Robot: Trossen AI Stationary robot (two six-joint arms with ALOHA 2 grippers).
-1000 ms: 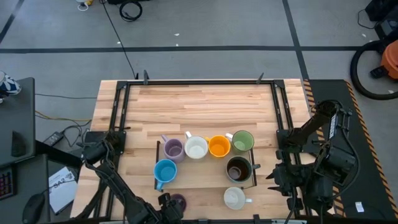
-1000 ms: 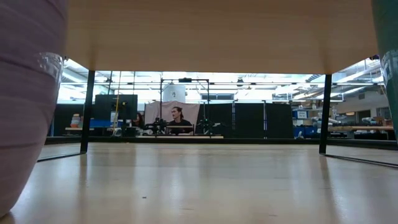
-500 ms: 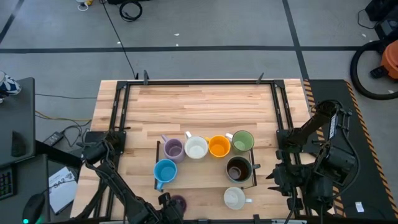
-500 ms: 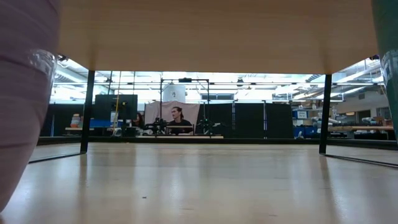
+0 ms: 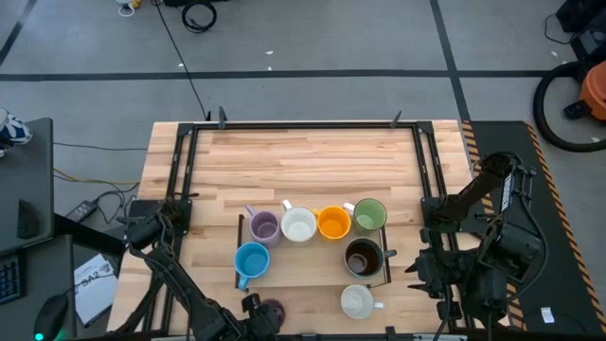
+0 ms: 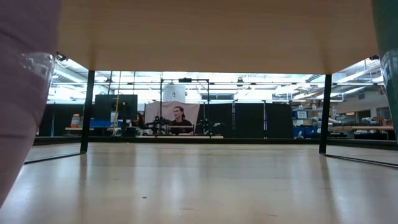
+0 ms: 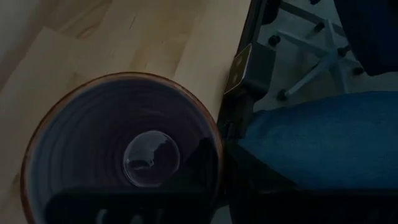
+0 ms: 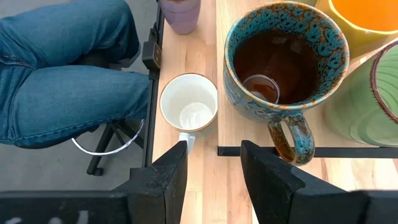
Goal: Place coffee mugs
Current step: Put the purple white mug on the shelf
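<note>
A black frame on the wooden table holds a lavender mug, a white mug, an orange mug, a green mug, a light blue mug and a dark brown mug. A second white mug stands outside the frame, near the table's near edge. At that edge my left gripper is shut on a purple mug. My right gripper hovers part open to the right of the second white mug and the brown mug. My left gripper pinches the purple mug's rim, one finger inside the cup and the other outside its wall. The fingers come slanting down from the table's near-left side. The mug sits upright at the table's near edge, mouth up.
A person in jeans sits on a chair just off the table's near edge, close to both grippers. Black rails run along the table's left and right sides. Bare wood lies on the table's far half.
In the low view, the purple mug's side has shifted a little toward the table's left edge. The right arm has kept still.
</note>
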